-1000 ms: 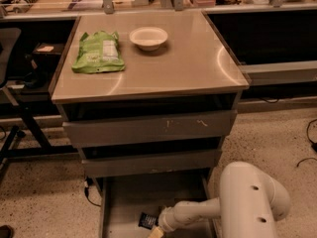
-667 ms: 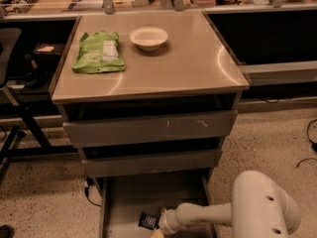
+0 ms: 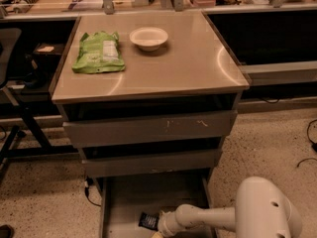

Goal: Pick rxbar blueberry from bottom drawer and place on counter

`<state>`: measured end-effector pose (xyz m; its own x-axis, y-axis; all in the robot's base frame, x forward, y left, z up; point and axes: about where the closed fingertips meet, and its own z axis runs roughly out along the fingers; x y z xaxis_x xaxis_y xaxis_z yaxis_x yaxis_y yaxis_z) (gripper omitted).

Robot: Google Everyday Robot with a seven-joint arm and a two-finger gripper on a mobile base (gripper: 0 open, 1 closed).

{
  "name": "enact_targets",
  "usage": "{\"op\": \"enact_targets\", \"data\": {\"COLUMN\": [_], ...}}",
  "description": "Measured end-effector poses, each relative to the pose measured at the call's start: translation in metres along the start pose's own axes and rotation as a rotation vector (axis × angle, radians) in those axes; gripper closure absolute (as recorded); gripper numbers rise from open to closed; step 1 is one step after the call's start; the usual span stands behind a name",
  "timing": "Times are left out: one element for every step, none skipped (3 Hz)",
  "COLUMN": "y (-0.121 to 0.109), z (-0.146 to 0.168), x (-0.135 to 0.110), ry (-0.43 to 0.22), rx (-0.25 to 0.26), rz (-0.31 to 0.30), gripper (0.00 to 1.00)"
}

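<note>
The small flat snack bar in a dark blue-black wrapper with pale lettering, the rxbar blueberry (image 3: 147,221), lies flat on the floor of the wide shallow grey metal bottom drawer (image 3: 141,195), which is pulled out, towards its front edge and a little left of the middle.

Just to the bar's right, touching it or nearly so, is the robot's pale gripper (image 3: 159,230), low inside the drawer at the end of a white rounded arm (image 3: 260,213) that reaches in from the right. It is cut off by the lower edge of the view, so I cannot tell whether the claw is spread or pressed together, but it is not already pinching the wrapper.

The bar looks light and fairly stiff under a slick foil skin, so it may skate across the smooth metal if nudged. The better hold would be across its short width, squeezing the two long edges near the middle.

Above the bar sit two grey closed drawers with scuffed front panels (image 3: 148,128). Higher above it spreads the broad glossy beige-grey counter (image 3: 183,63), carrying a large green crinkly snack bag (image 3: 99,52) and a small white bowl (image 3: 148,37), with bare surface on the right side for setting the bar down.
</note>
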<state>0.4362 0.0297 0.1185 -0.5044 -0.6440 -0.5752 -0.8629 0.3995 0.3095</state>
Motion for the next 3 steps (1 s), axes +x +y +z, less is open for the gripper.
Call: {"op": "enact_targets", "data": {"y": [-0.001, -0.003, -0.006], "z": [0.005, 0.013, 0.019], "x": [-0.013, -0.01, -0.009], "ry": [0.023, 0.024, 0.019], "rx": [-0.004, -0.005, -0.012], "rz": [-0.04, -0.046, -0.052], "gripper": [0.0, 0.0, 0.0]}}
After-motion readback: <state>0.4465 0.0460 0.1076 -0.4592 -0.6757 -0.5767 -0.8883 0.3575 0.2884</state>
